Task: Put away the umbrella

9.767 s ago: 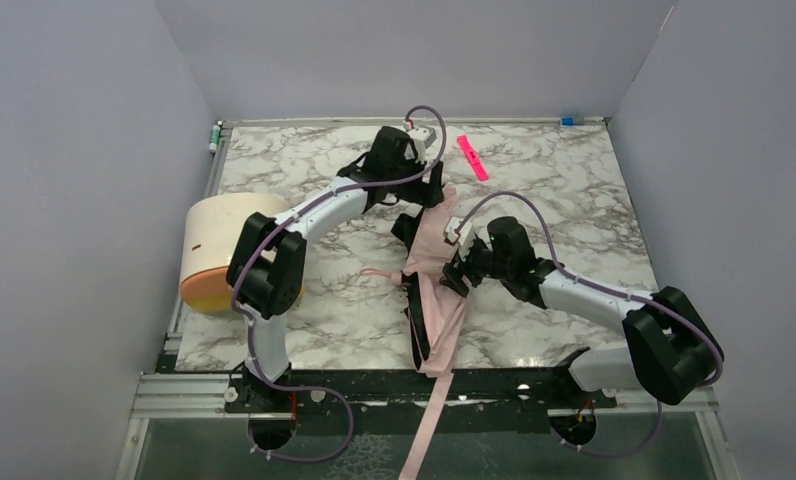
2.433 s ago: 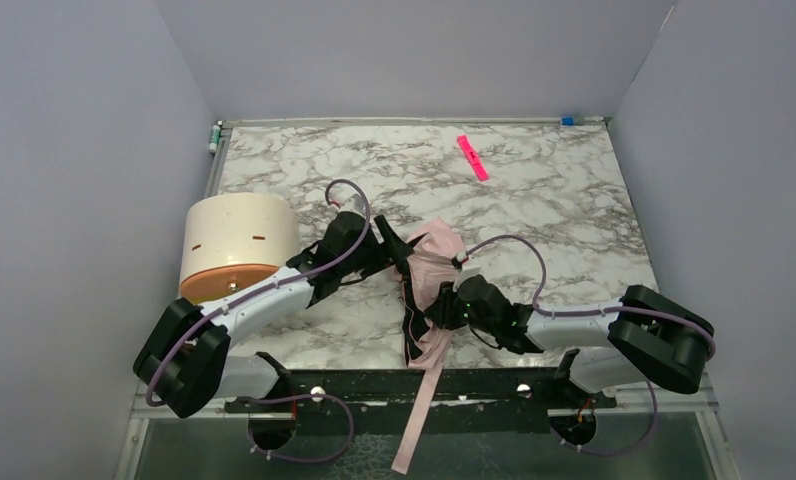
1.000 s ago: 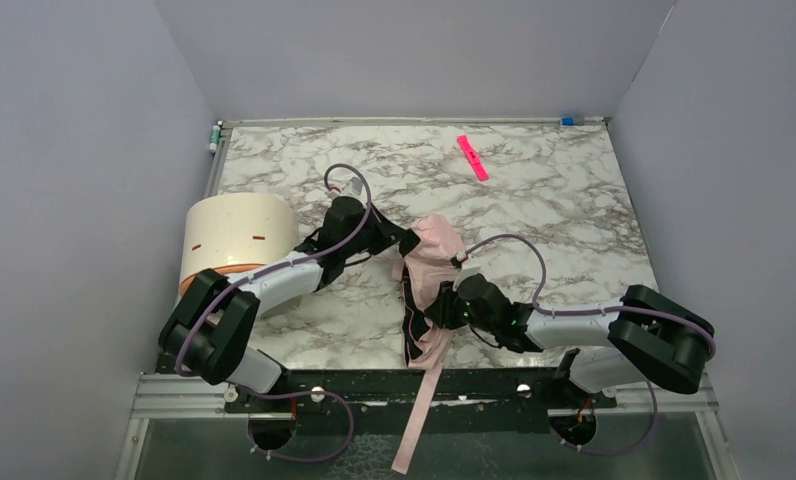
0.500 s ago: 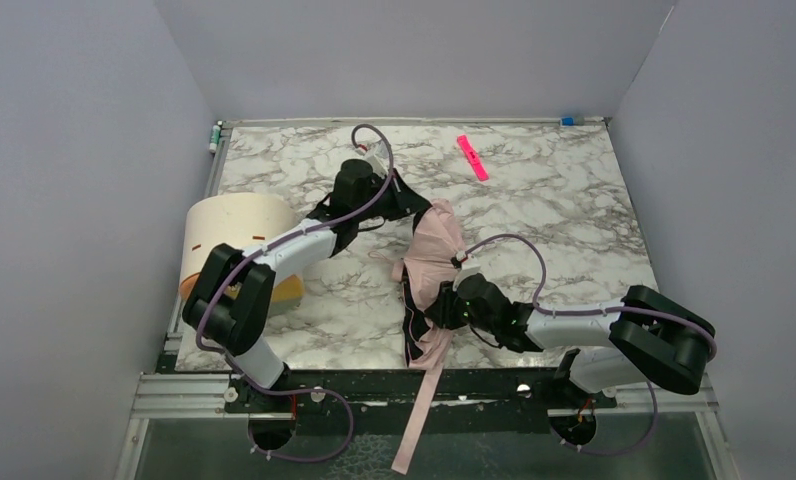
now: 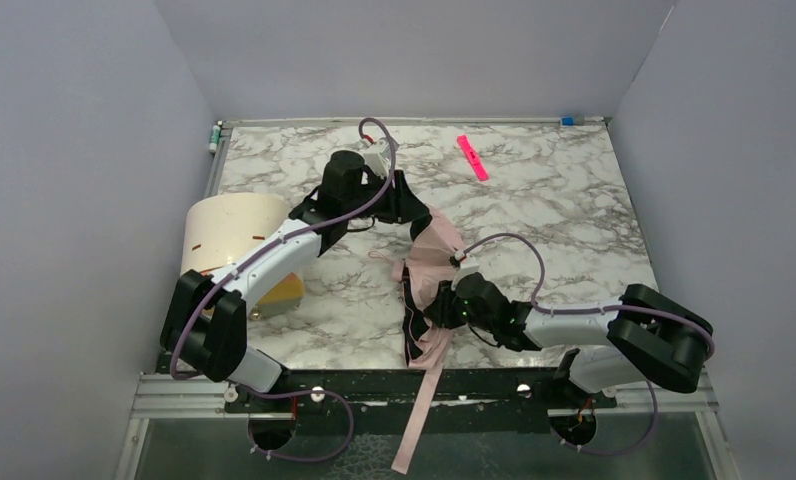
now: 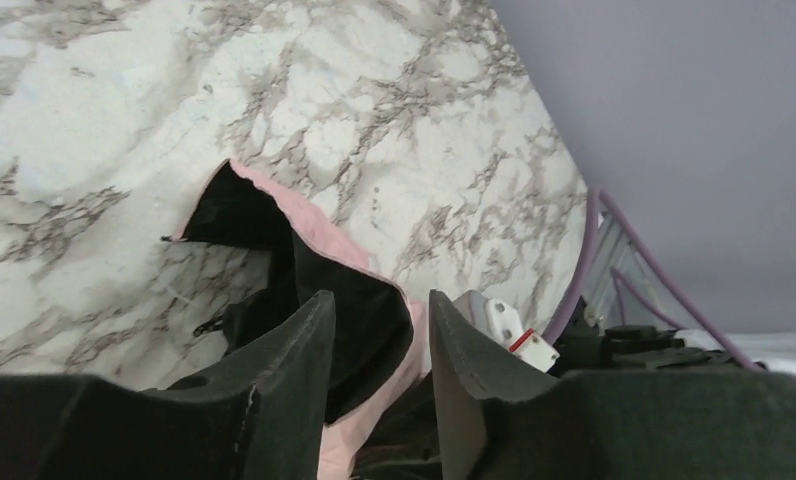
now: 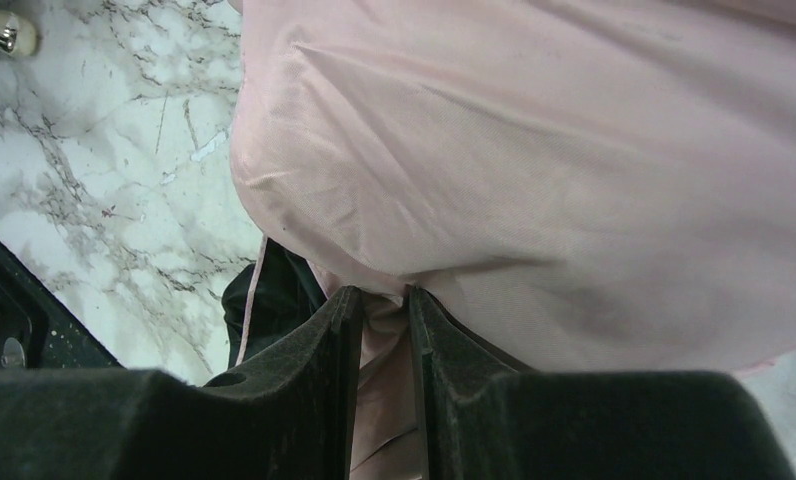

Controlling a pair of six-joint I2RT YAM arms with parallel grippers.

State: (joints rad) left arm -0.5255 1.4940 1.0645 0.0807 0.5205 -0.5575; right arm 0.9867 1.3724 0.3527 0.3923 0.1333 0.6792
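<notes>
The umbrella (image 5: 432,255) lies crumpled at the table's middle, pale pink with black lining, and its pink strap (image 5: 415,430) hangs over the near edge. My left gripper (image 5: 415,212) is at the umbrella's far end with its jaws apart. In the left wrist view the umbrella's black lining and pink edge (image 6: 249,205) lie just beyond the open left gripper (image 6: 379,305), not pinched. My right gripper (image 5: 441,309) is low at the umbrella's near part. In the right wrist view the right gripper (image 7: 384,298) is shut on a fold of the umbrella's pink fabric (image 7: 534,150).
A cream cylinder with an orange end (image 5: 224,245) lies on its side at the left edge, beside my left arm. A bright pink strip (image 5: 472,157) lies at the back right. Grey walls stand close on three sides. A purple cable (image 6: 594,250) runs past the right arm.
My left arm swung toward the back of the table, drawing the umbrella's far end with it, and its jaws have come apart. The right gripper moved down and shut on the fabric.
</notes>
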